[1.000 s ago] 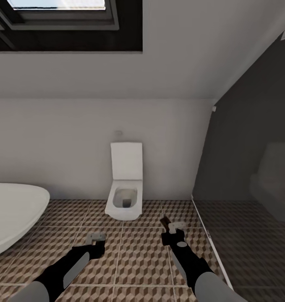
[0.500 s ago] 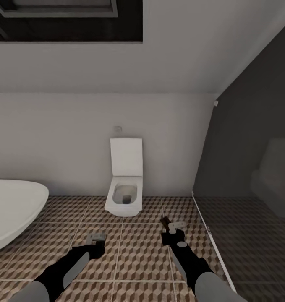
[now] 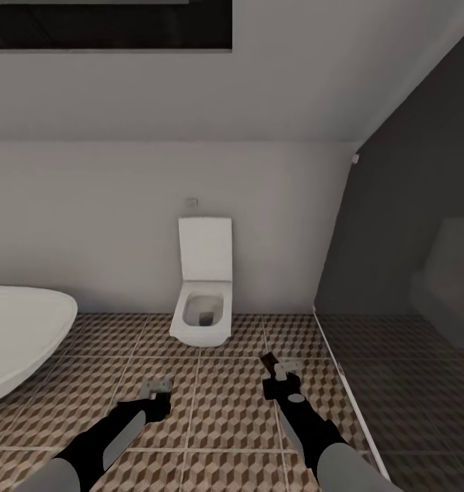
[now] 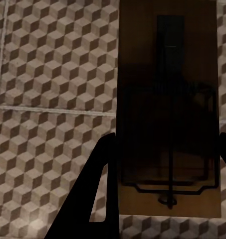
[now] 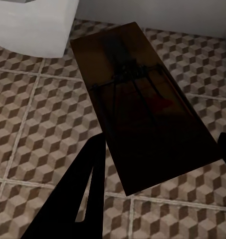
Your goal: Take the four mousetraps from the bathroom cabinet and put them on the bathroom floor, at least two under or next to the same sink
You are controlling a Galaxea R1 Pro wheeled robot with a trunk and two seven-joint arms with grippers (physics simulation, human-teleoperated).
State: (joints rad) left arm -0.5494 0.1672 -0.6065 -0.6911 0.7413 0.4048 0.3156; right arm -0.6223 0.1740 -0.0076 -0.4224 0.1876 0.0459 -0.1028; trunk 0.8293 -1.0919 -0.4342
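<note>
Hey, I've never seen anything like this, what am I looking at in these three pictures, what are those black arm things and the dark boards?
These are simulator renders from a two-armed wheeled robot in a bathroom. The wide picture comes from a camera on its head, looking down over both arms. The left gripper and the right gripper reach out over the patterned tile floor. Ahead stands a white toilet against the wall, with the rim of a white bathtub at the left side.

The other two pictures come from cameras on each wrist, looking along the fingers. Each shows a brown wooden mousetrap with dark wire held between the black fingers: the left mousetrap and the right mousetrap, which also shows a red mark. Both hang above the floor, not yet set down.
</note>
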